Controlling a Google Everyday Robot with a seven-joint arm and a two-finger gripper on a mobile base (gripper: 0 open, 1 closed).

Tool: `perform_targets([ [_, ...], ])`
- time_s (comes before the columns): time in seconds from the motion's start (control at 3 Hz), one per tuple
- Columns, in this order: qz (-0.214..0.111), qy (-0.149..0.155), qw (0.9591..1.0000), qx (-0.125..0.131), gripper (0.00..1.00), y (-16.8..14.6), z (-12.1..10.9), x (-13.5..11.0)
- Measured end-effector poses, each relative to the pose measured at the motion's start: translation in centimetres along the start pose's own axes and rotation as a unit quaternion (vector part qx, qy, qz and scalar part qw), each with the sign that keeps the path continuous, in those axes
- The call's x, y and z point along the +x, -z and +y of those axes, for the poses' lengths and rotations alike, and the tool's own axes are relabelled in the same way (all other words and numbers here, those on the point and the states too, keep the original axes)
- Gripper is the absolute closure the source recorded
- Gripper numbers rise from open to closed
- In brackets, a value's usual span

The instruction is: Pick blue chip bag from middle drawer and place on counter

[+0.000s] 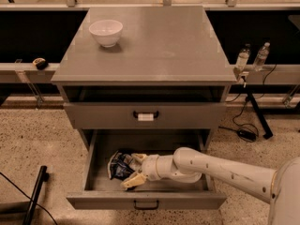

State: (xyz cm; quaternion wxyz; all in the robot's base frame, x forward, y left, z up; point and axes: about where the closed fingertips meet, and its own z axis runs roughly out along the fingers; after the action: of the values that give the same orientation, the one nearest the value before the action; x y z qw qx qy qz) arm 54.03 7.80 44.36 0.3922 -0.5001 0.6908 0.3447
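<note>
The middle drawer [145, 199] stands pulled out at the bottom of the cabinet, with a plain dark bar handle on its front. The blue chip bag [118, 165] lies crumpled in its left part. My gripper [134, 169] is inside the drawer at the bag's right edge. Its two pale fingers are spread, one above and one below that edge. My white arm reaches in from the lower right. The counter [164, 41] is the grey top of the cabinet.
A white bowl [106, 32] stands on the counter's back left. The drawer above [187, 115] is shut, with a white tag on its handle. Two bottles [242, 57] stand on a ledge to the right. Cables [243, 134] and a dark pole [35, 193] lie on the floor.
</note>
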Motion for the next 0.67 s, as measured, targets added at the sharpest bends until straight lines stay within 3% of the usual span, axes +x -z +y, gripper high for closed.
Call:
perform_targets([
  [0.33, 0.008, -0.011, 0.9999, 0.007, 0.19, -0.8, -0.7, 0.9],
  [0.67, 0.037, -0.017, 0.9990, 0.019, 0.19, -2.5, -1.0, 2.3],
])
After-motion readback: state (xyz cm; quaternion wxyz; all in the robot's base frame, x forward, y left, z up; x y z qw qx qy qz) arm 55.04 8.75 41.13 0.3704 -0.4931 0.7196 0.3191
